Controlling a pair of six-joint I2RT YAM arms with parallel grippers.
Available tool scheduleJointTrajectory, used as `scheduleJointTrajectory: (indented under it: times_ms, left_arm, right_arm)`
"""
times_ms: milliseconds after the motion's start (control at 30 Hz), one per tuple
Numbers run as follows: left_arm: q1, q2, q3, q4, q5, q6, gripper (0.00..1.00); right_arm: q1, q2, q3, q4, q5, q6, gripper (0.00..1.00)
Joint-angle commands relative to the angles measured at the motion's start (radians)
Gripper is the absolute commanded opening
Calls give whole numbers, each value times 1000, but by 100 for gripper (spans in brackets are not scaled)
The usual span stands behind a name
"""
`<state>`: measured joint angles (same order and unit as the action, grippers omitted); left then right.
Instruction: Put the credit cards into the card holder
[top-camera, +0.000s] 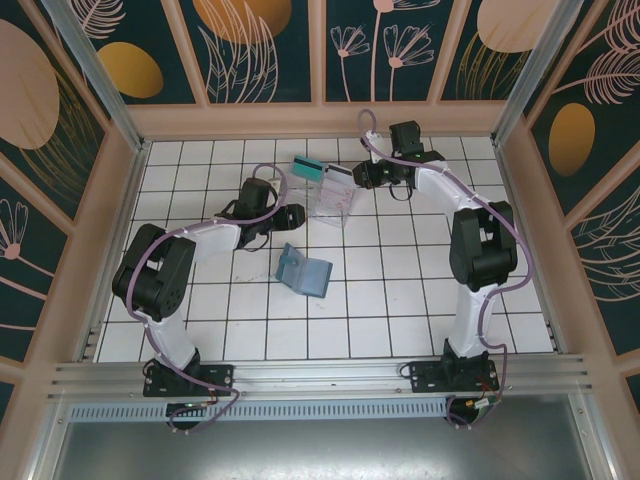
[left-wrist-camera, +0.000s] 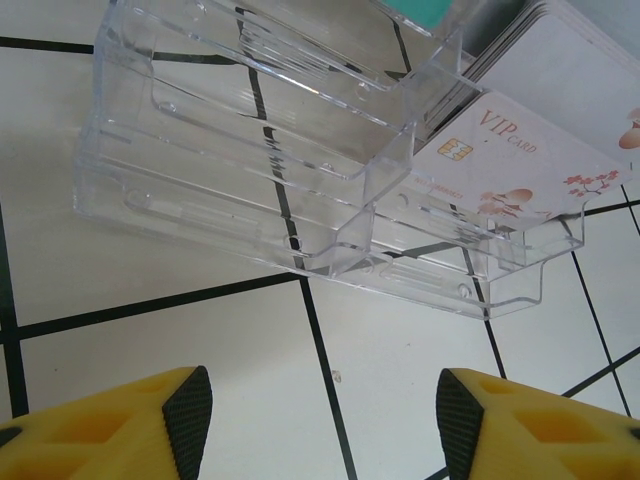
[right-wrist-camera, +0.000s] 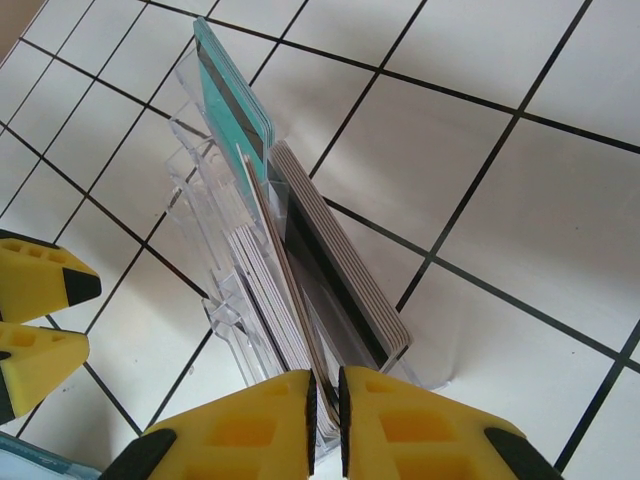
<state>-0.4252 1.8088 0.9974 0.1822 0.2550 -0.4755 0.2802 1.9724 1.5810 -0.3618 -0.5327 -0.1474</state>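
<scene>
Right claw (right-wrist-camera: 327, 400) first: my yellow fingers are pinched almost together, black pads closed on the top edge of one whitish card (right-wrist-camera: 286, 290), thin and stiff, leaning out from the pack. Just beside it stands the stack of whitish cards (right-wrist-camera: 345, 265), edges flush, a dark stripe running along one side. Behind them a teal-green card (right-wrist-camera: 235, 90) stands upright, also striped. All of it sits in the clear plastic tray (right-wrist-camera: 215, 300), a glossy, stepped piece with hard corners.

Left claw (left-wrist-camera: 325, 425): fingers wide apart, nothing between them, over bare tile just short of the tray's front lip (left-wrist-camera: 300, 260). From here I read a white card printed "VIP" with a chip and red blossoms (left-wrist-camera: 510, 165), lying flat against the tray's slope.

From above, the card holder (top-camera: 303, 270) lies open on the tiled table (top-camera: 400, 300), blue-grey inside, well apart from the tray (top-camera: 335, 205), between the two arms. White glossy tiles, dark grout, open floor around the holder; the back wall is close behind the tray.
</scene>
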Motion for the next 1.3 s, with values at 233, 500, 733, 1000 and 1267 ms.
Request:
scheduleJointTrajectory:
  times_ms: [233,500,733,1000,1267]
  left_arm:
    - [5,-15,20,2,20,-9,62]
    - [5,-13,25,6,22,-12,62]
    - [5,-8,24,11,24,-14,62]
    - [5,-10,25,14,28,-17,62]
    - [5,-12,21,10,29,-15,62]
  right_arm:
    - [-14,-37,-24,-33,9,-5,19]
    - [-16,-27,-26,-30,20,1,24]
    - [-13,-14,-21,0,40,26,47]
    - [10,57,36,-6,76,34,52]
    - [25,92,81,2,118,46,51]
